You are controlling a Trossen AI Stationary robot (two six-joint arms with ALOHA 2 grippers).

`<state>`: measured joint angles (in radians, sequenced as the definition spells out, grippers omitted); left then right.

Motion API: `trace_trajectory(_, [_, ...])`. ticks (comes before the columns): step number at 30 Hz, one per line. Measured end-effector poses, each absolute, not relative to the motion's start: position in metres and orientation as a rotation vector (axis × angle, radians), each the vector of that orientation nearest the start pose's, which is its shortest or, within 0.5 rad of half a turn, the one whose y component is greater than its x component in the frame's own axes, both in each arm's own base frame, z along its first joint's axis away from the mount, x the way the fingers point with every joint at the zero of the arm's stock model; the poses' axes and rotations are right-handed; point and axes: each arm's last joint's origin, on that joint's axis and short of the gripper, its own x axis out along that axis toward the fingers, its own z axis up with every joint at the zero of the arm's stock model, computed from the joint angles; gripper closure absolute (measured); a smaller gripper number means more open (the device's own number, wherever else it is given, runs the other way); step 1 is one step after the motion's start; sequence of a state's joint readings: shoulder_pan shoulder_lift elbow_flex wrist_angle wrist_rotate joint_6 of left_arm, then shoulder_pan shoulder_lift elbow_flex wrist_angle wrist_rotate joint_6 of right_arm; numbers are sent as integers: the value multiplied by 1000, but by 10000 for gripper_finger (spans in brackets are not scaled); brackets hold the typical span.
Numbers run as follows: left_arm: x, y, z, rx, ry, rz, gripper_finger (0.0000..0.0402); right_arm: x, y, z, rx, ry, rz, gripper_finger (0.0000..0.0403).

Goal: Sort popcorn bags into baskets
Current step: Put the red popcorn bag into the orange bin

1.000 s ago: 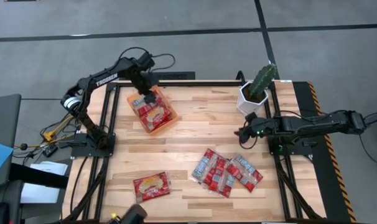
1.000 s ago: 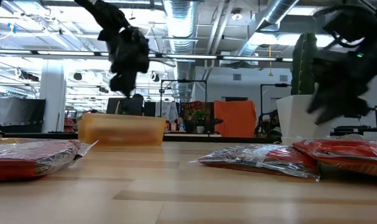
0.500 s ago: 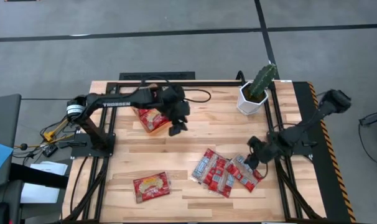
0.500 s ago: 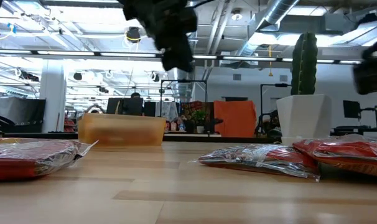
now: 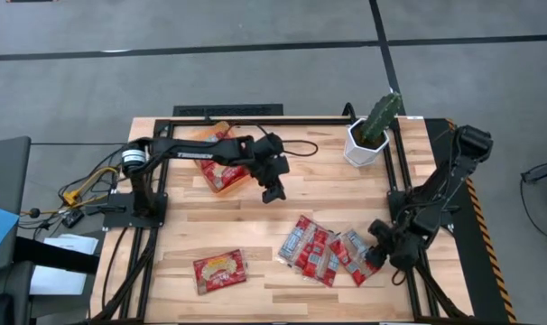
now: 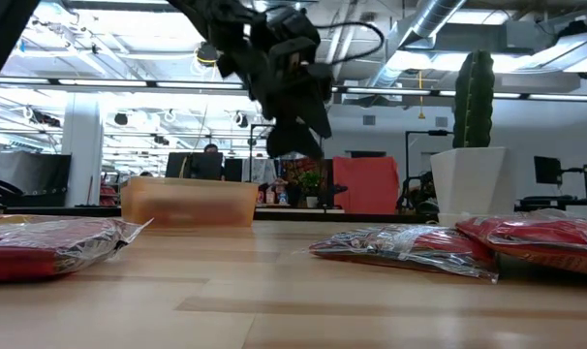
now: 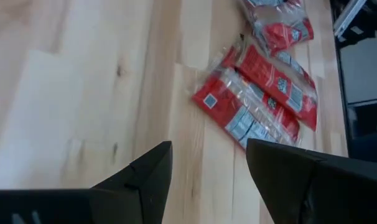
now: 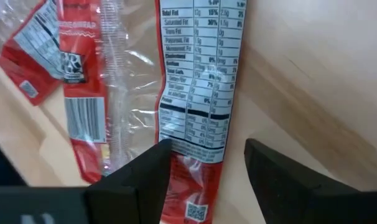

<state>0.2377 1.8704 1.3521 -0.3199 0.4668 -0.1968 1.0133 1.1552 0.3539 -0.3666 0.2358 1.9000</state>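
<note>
From above, my right gripper (image 5: 379, 254) hangs low at the right end of the cluster of flat red-and-silver popcorn packets (image 5: 325, 250), far nearer it than my left gripper (image 5: 272, 188), which hovers mid-table beside the shallow bright-orange plastic basket (image 5: 221, 166), already holding packets. One red packet with a yellow centre (image 5: 219, 269) lies alone near the front-left edge. A white pot with a green cactus (image 5: 371, 131) stands at the back right, clear of my grippers.

At table height, my left arm hangs above the basket (image 6: 188, 202); nothing rises between cluster and basket.

Through my left wrist, spread, empty fingers (image 7: 139, 180) look toward the cluster (image 7: 258, 88), well apart.

Through my right wrist, spread fingers (image 8: 145, 174) straddle only the right edge of the nearest packet (image 8: 198, 106), its long axis running straight away from me, so I judge a short descent and squeeze will do; neighbouring packets (image 8: 76, 81) overlap alongside and may drag.
</note>
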Motion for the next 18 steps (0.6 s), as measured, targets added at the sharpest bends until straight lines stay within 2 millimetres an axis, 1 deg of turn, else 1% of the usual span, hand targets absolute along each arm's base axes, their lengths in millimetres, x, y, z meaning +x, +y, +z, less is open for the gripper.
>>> trace_trajectory(3, [399, 80, 204, -503, 845, -158, 209, 102, 136, 122, 931, 1155, -419, 168])
trace_trajectory(5, [403, 80, 196, -505, 848, -164, 209, 109, 133, 123, 894, 1164, -433, 168])
trace_trajectory(7, [403, 79, 193, -510, 855, -163, 209, 116, 127, 124, 857, 1167, -456, 168])
trace_trajectory(10, [409, 81, 191, -502, 819, -168, 209, 126, 115, 125, 833, 1171, -474, 168])
trace_trajectory(12, [407, 81, 189, -523, 836, -179, 209, 134, 108, 125, 806, 1141, -479, 168])
trace_trajectory(14, [410, 81, 186, -508, 825, -187, 209, 142, 100, 125, 778, 1083, -490, 168])
trace_trajectory(16, [409, 80, 183, -518, 844, -197, 209, 151, 91, 126, 755, 1018, -508, 168])
trace_trajectory(18, [413, 81, 181, -506, 818, -203, 209, 160, 80, 127, 734, 952, -535, 168])
